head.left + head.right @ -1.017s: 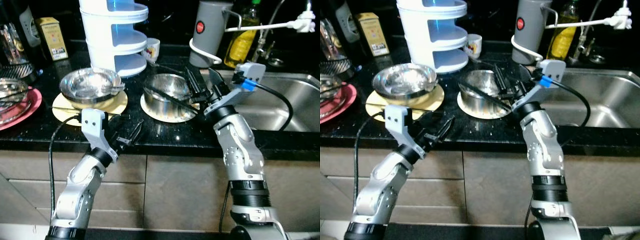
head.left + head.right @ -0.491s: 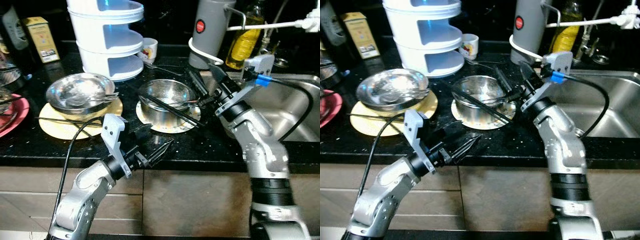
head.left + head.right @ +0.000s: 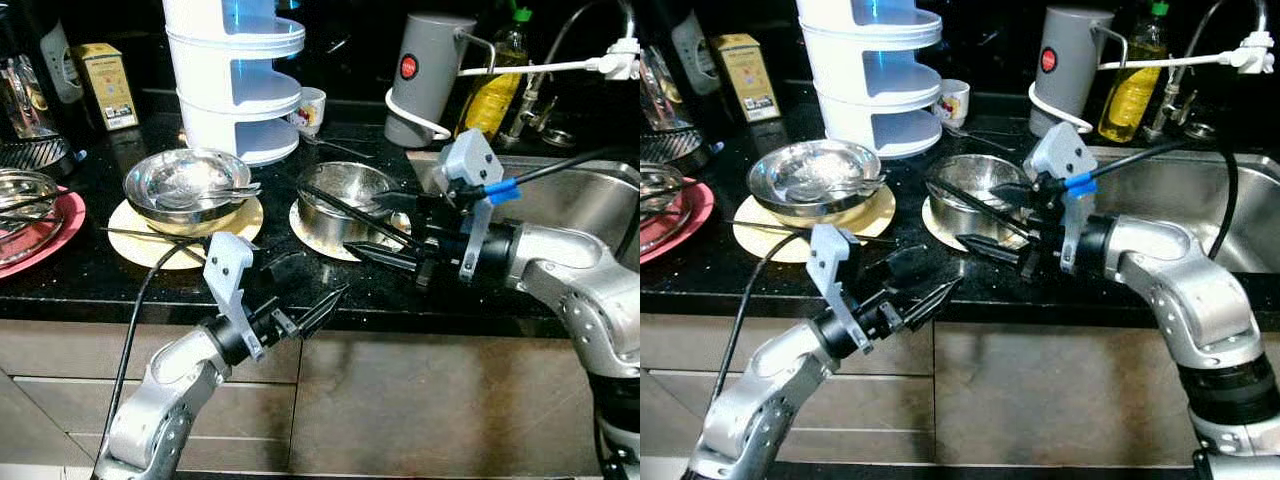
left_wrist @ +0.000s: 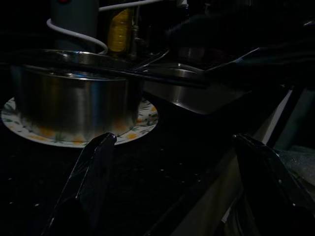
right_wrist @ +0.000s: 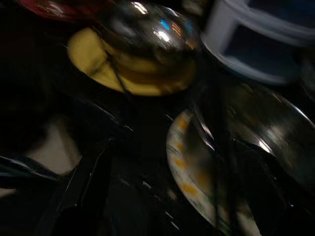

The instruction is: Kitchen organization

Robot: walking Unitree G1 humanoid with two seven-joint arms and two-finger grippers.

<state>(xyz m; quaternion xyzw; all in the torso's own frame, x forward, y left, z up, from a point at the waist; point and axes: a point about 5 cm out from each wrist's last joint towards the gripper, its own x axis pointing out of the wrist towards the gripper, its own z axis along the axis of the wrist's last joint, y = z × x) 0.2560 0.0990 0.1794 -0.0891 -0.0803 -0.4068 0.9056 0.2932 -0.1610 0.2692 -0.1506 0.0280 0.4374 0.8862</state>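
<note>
A steel pot (image 3: 345, 188) stands on a patterned plate (image 3: 318, 232) mid-counter, with black chopsticks (image 3: 352, 217) lying across its rim. To its left a steel bowl (image 3: 186, 178) holding a spoon sits on a yellow plate (image 3: 150, 240). My right gripper (image 3: 362, 224) is open at the pot's front right, fingers pointing left, one above the other. My left gripper (image 3: 315, 285) is open and empty at the counter's front edge, below the pot. In the left wrist view the pot (image 4: 74, 98) lies ahead to the left, beyond the left finger.
A white tiered rack (image 3: 238, 75) and a small cup (image 3: 312, 105) stand behind the bowls. A grey kettle (image 3: 426, 75), an oil bottle (image 3: 495, 85) and the steel sink (image 3: 590, 205) are to the right. A red plate (image 3: 45, 215) and a yellow box (image 3: 106, 85) are at the left.
The right gripper has swung down from the pot's far right to its front right and now points left. The left gripper stays at the counter edge. The camera has shifted.
</note>
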